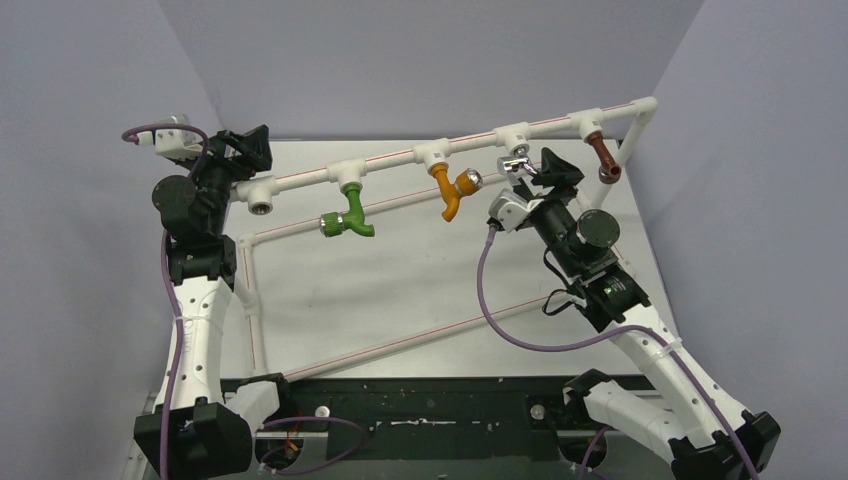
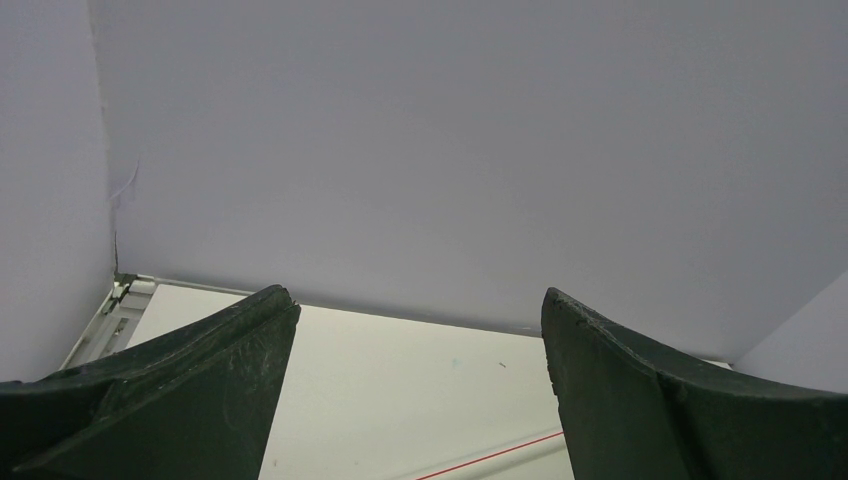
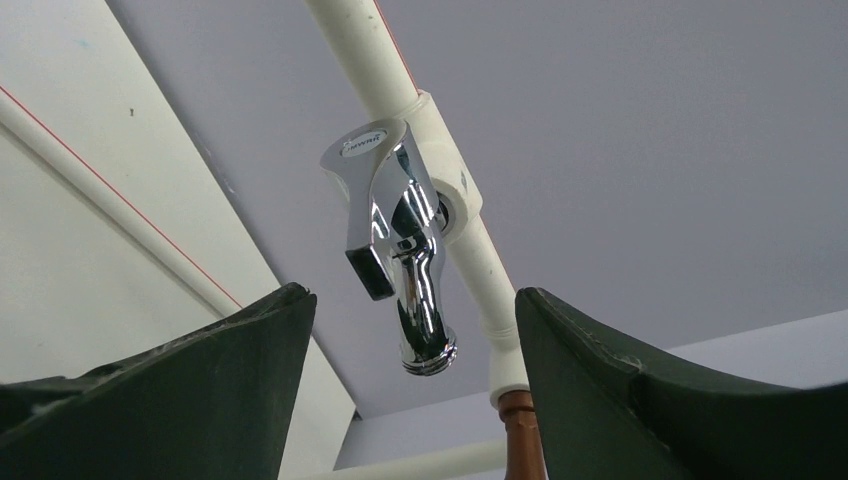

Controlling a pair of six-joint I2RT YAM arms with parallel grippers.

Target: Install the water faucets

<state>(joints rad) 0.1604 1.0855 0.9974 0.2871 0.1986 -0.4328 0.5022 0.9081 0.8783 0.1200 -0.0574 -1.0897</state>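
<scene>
The chrome faucet [image 3: 395, 250] sits in a white tee fitting [image 3: 450, 180] on the upper white pipe [image 3: 365, 45]. Its flat lever handle is on top and its short spout hangs down toward the lower centre of the right wrist view. In the top view it lies right of centre in the upper part of the frame, between the orange tap [image 1: 450, 195] to its left and the brown tap [image 1: 603, 155] to its right.

The right claw [image 3: 405, 300] is spread wide. Its two dark fingers [image 3: 200, 390] rise from the bottom corners of the wrist view, and the faucet shows in the gap between them with clear space on either side. In the top view this claw is just right of and below the faucet, pointing up-left at it.

Further left along the same pipe hangs the green tap [image 1: 347, 215]. Beyond it, at the pipe's left end, is an open fitting [image 1: 262, 207] with no tap in it.

The left claw [image 1: 245, 150] is at the upper left of the top view, just above that open fitting. It is also spread and holds nothing; its wrist view shows only the pale counter [image 2: 400, 400], the grey wall [image 2: 450, 150] and part of a red-striped white pipe between its fingers.
</scene>
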